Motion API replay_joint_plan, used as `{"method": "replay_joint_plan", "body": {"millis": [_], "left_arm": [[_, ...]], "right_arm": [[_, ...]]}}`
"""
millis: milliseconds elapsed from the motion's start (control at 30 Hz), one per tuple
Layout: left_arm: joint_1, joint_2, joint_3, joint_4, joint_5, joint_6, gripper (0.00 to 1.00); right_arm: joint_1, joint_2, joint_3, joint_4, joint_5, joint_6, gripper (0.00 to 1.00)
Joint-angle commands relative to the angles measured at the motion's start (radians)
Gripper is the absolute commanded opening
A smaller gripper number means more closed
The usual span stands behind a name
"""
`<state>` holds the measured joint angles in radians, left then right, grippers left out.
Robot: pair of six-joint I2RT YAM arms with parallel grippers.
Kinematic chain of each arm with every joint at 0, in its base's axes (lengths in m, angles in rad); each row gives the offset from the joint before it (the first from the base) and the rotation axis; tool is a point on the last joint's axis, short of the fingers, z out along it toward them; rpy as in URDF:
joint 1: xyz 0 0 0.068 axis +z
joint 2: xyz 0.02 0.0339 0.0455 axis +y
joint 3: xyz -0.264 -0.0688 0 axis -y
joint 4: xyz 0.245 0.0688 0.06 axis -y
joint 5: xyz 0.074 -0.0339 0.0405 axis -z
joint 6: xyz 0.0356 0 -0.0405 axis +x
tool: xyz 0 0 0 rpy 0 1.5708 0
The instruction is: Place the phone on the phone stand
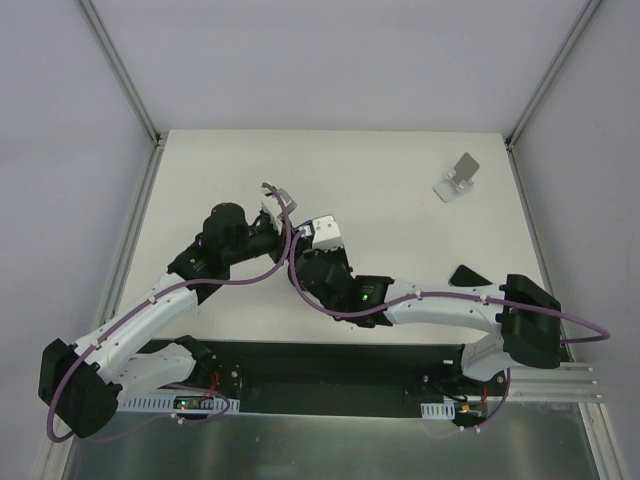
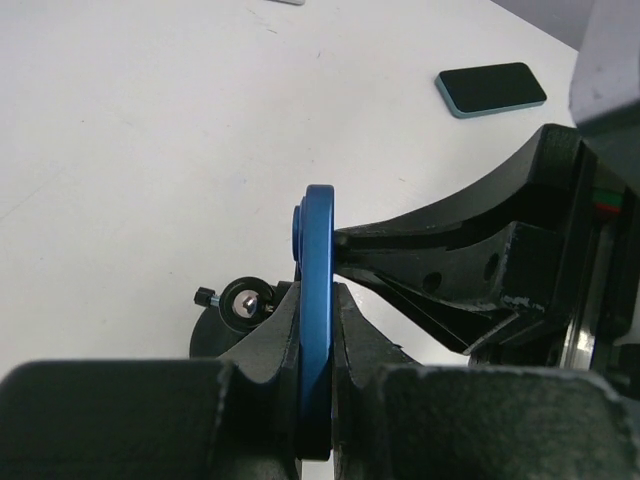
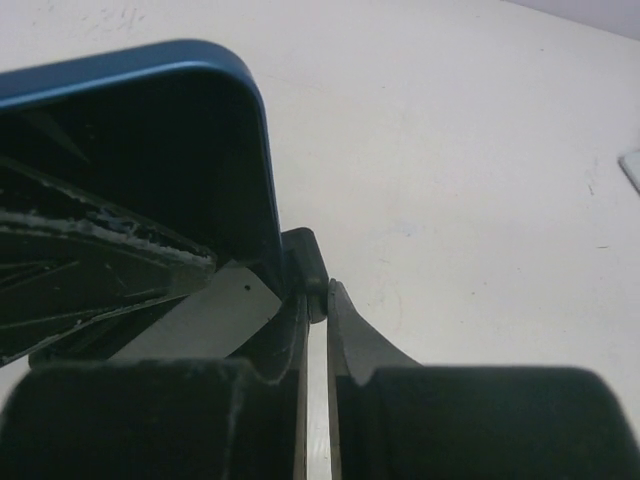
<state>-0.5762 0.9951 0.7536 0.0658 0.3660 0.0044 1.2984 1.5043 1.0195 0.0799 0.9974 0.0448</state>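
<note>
Left gripper [image 2: 318, 300] clamps the phone [image 2: 318, 220] edge-up by its faces, just right of the phone stand [image 2: 240, 302]. Right gripper [image 2: 342, 240], almost closed, is at a small black part beside its edge. Stiff, slippery, likely light: hold across the flat faces.

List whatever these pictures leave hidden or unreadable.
1. The phone stand: in the left wrist view it is mostly behind the left fingers and the phone; in the top view it is under the arms.
2. The phone's screen: edge-on in the left wrist view, cut by the frame in the right wrist view.
3. The right fingers: in the right wrist view they are too close to tell whether they pinch anything.
</note>
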Motion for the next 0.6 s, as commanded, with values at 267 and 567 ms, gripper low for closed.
{"method": "replay_joint_plan", "body": {"millis": [267,567], "left_arm": [[-0.037,0.119,0.009,0.109,-0.499,0.045,0.0],[-0.037,0.109,0.013,0.101,-0.429,0.017,0.0]], "right_arm": [[0.225,-0.073,0.071,0.24,0.197,-0.187,0.0],[0.311,-0.119,0.004,0.278,0.208,-0.329,0.39]]}}
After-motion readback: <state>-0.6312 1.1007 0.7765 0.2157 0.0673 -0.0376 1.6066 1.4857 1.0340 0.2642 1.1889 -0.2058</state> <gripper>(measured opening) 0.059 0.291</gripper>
